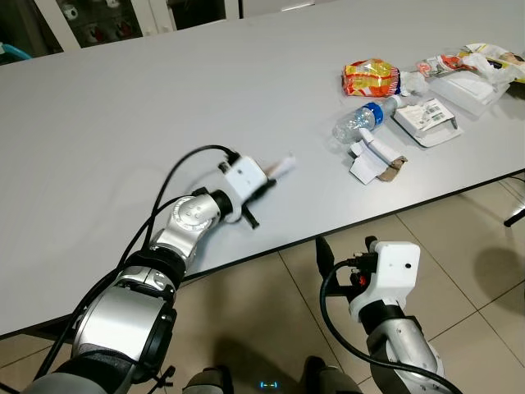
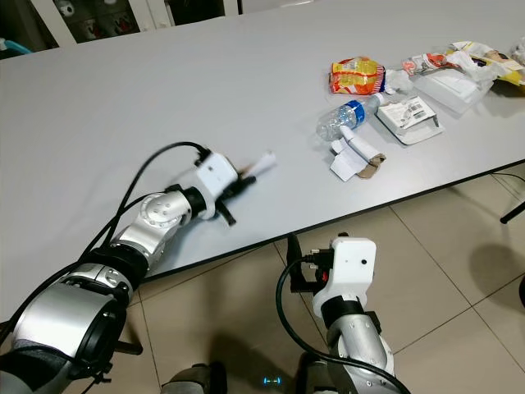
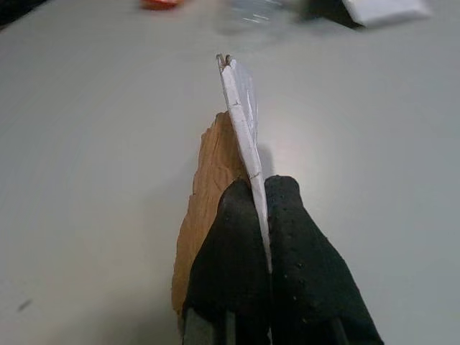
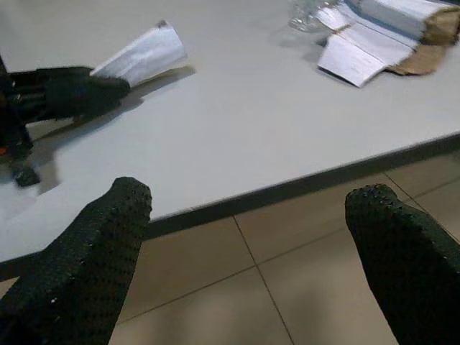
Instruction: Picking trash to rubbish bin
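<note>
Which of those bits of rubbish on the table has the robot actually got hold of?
The flat white paper scrap, pinched in the left pincer. The plastic bottle, orange snack packet and other wrappers lie untouched further along the table.

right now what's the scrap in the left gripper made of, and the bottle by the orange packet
Scrap pinched in the left gripper: looks like matte white paper with a brown card backing, creased. Bottle: clear, glossy plastic, see-through, apparently crumpled, with a blue band.

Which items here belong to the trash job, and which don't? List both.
Job:
- paper scrap, pinched in left gripper
- plastic bottle
- orange wrapper
- torn carton
- white packets

Just there:
- table
- floor tiles
</note>
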Robot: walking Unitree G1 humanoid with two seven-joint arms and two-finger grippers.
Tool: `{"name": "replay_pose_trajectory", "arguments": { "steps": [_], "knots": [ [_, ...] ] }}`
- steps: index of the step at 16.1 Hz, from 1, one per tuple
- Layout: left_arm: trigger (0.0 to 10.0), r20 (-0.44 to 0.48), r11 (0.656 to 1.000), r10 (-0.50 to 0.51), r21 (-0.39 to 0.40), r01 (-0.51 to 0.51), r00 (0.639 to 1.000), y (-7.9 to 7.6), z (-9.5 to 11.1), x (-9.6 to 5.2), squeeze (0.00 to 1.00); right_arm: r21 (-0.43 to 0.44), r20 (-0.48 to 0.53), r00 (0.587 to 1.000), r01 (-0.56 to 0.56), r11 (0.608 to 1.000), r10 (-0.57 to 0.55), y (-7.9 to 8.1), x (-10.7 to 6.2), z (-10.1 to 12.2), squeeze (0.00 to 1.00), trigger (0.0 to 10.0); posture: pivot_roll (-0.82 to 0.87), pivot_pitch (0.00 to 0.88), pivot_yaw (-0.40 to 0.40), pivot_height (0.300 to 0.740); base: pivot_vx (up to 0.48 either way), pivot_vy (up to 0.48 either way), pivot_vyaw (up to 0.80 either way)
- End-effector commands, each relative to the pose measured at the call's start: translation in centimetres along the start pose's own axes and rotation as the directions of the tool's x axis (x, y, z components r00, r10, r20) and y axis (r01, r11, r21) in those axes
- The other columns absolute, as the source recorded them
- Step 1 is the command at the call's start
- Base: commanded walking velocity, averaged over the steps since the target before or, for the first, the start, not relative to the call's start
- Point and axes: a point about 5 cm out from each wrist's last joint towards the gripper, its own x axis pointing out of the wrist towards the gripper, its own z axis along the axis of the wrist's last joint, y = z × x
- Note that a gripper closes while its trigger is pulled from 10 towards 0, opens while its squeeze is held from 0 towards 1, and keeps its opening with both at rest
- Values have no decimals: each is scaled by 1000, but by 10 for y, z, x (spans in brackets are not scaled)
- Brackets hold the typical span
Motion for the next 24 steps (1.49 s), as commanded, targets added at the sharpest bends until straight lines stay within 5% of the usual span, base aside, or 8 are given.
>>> {"name": "replay_pose_trajectory", "arguments": {
  "steps": [1,8,15,24],
  "knots": [
    [0,15,995,74,-61,-73,997,8,0,-3,0,0,-12,1000,-1,1000,1,-3,0,-1,0,10000,95,179,26,740,0,0,0],
    [0,63,915,345,-247,-320,936,12,-11,-21,0,-51,43,998,44,998,-42,-18,6,10,0,10000,131,143,-15,740,0,0,0],
    [0,64,904,316,-324,-280,946,-32,-11,-25,0,-97,64,996,73,993,-67,-26,13,16,0,10000,145,118,-41,740,0,0,-334],
    [0,42,895,315,-347,-281,948,-37,-3,-20,0,-122,70,994,92,988,-84,-30,16,18,0,10000,133,101,-43,740,0,0,0]
  ]
}}
